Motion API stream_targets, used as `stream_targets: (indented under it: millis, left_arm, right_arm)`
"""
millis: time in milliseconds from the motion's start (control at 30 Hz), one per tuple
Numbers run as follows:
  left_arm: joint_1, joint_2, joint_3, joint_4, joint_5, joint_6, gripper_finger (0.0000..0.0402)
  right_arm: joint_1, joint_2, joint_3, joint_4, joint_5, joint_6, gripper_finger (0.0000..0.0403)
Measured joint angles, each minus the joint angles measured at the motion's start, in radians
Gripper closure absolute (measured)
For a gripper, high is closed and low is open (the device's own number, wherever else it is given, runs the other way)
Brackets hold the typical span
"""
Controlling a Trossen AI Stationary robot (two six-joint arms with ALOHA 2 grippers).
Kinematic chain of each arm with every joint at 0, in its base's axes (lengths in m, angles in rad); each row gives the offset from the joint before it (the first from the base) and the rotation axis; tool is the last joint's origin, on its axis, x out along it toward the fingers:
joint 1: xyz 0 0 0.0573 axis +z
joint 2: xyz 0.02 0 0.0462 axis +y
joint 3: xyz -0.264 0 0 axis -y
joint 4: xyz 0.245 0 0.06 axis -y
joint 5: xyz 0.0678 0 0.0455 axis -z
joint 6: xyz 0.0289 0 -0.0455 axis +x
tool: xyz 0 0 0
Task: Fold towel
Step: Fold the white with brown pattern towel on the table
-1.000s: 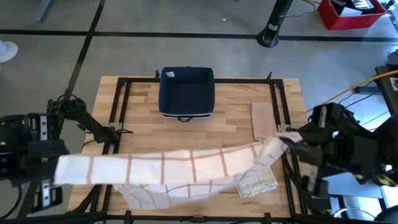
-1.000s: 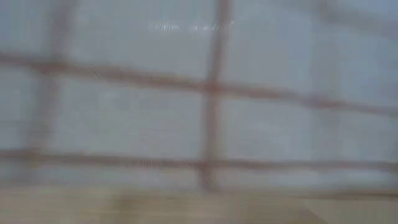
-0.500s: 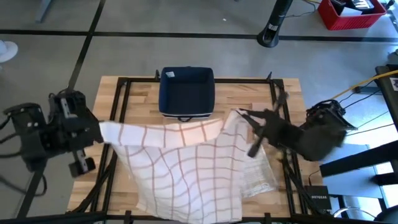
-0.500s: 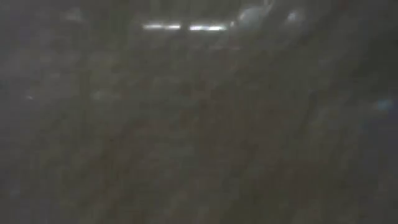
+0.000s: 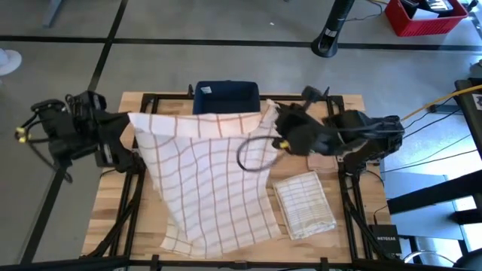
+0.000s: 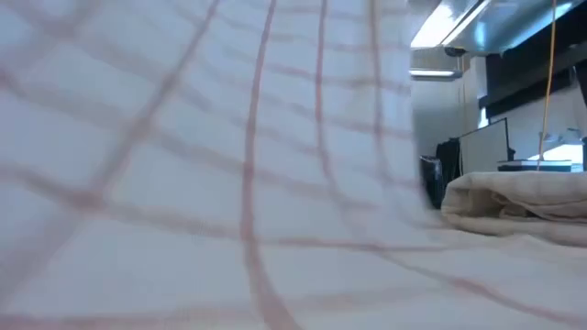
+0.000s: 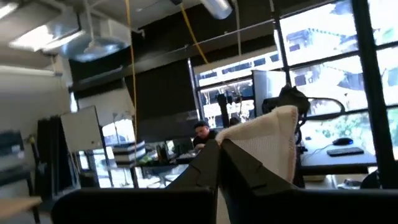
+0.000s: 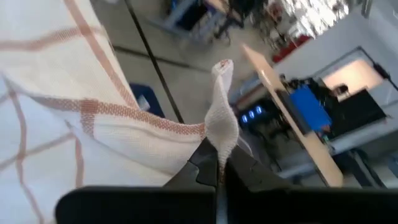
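Your left hand [image 5: 129, 120] and right hand [image 5: 269, 113] each pinch a corner of the white red-checked cloth towel [image 5: 207, 181]; it hangs spread, no fold made.

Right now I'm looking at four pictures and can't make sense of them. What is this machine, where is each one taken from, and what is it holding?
It is a robot with two dark arms at a wooden table. One picture looks straight down from above, one looks across the tabletop, and two come from cameras on the arms' wrists. The left gripper and the right gripper are each shut on a top corner of a white checked towel, holding it spread out and lifted; it fills most of the tabletop picture. A second towel, already folded, lies on the table, and a dark blue bin sits behind the lifted one.
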Motion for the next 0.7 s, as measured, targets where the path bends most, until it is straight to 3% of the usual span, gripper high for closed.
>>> stream_targets:
  millis: [300,467,700]
  left_arm:
    - [0.042,-0.164,-0.171,-0.001,-0.087,-0.138,0.04]
    - [0.067,-0.215,-0.26,-0.004,-0.132,-0.227,0.04]
    - [0.088,-0.259,-0.35,-0.006,-0.279,-0.388,0.04]
  right_arm:
    - [-0.182,0.0,-0.167,0.061,-0.154,-0.03,0.0397]
    - [-0.231,-0.014,-0.311,0.227,-0.27,-0.093,0.0397]
    - [-0.274,-0.077,-0.526,0.519,-0.452,-0.107,0.0397]
